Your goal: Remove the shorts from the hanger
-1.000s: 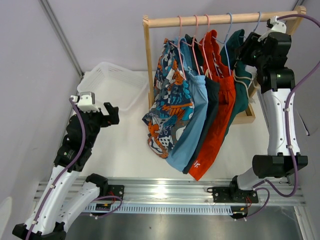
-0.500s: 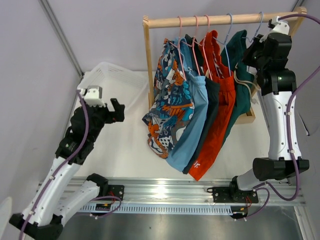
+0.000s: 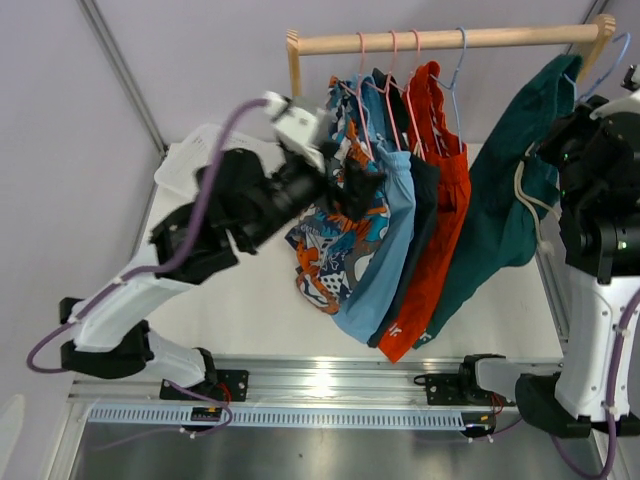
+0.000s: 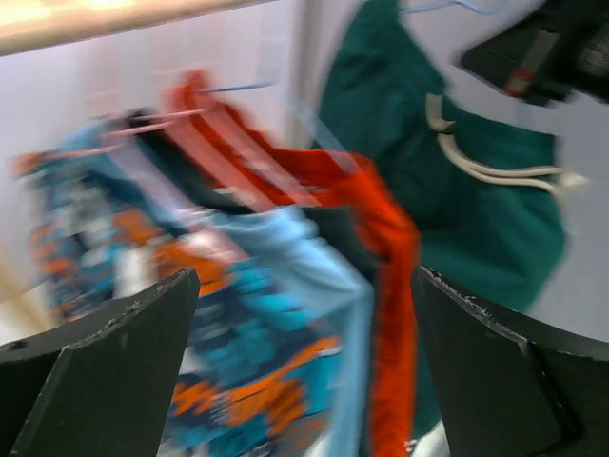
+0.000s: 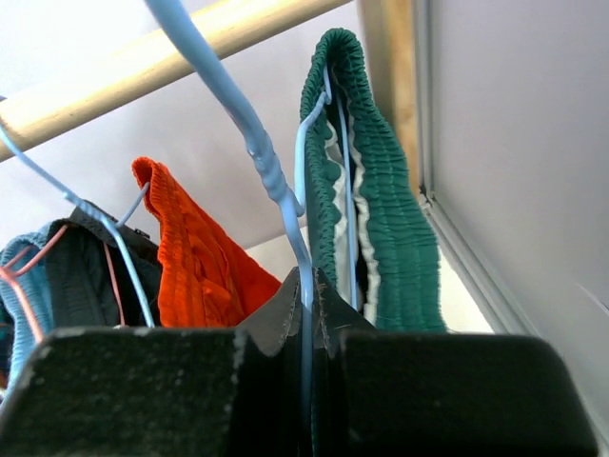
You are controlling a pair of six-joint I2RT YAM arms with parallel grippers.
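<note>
Four pairs of shorts hang from the wooden rod (image 3: 450, 40): cartoon print (image 3: 335, 255), light blue (image 3: 385, 250), near-black navy (image 3: 424, 200) and orange-red (image 3: 445, 210). The dark teal-green shorts (image 3: 505, 200) hang on a light blue hanger (image 3: 597, 62), off the rod and to the right of it. My right gripper (image 3: 568, 140) is shut on that hanger's stem (image 5: 306, 276), with the teal waistband (image 5: 381, 190) just behind. My left gripper (image 3: 358, 185) is open and empty at the cartoon print shorts (image 4: 190, 324); its view is blurred.
A white basket (image 3: 185, 160) sits at the back left, partly behind my left arm. The rack's wooden post (image 3: 293, 75) stands beside my left gripper. Pink hangers (image 3: 390, 60) and a blue one (image 3: 456, 60) are on the rod. Walls close in on both sides.
My right gripper pulled the blue hanger with the teal shorts off the rod and out to the right. My left arm swung from the left side up to the cartoon print shorts.
</note>
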